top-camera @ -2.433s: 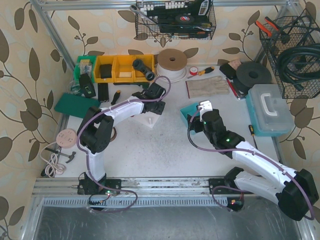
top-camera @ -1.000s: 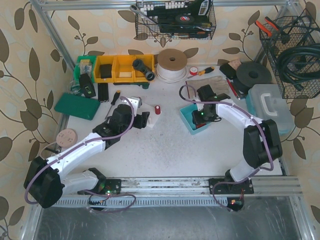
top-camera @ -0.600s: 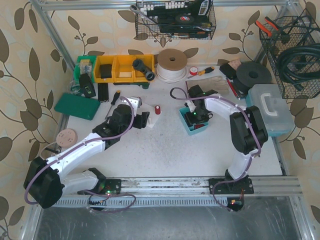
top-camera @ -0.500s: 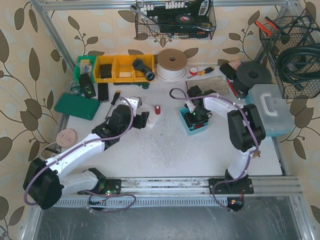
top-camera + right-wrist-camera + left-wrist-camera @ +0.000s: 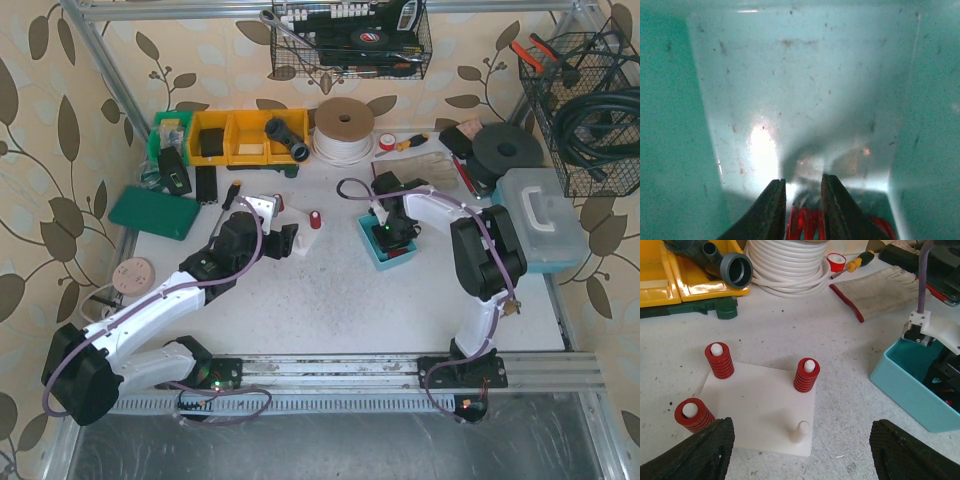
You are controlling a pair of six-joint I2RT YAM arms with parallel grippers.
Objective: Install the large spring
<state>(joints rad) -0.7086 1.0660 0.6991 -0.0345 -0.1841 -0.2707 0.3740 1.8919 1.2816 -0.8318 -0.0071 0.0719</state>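
While the left arm is backing off toward the near-left, the right arm is now reaching deep into the teal bin (image 5: 372,250). A couple of seconds back it was already stretched out toward the bin, and over the last half second it has only been nudging slightly left inside the bin. That reads as the pick stage of the task.

The right gripper (image 5: 801,192) is sitting low against the bin floor, fingers drawn close and pinching the red coils of the large spring (image 5: 807,222) between them. It looks clenched on it, though only the top of the coil is showing. The spring is not lifting yet; it is lying at the bin bottom.

The left gripper (image 5: 802,440) is hanging spread wide and holding nothing, just near the white plate (image 5: 760,405). Earlier it was covering the plate; now it is giving a clear view. Three seated springs (image 5: 806,376) are standing on their posts and one bare peg (image 5: 800,431) is waiting at the near corner.

Judgement: the target slot is opening up, and the lift and carry across to that peg are coming next.
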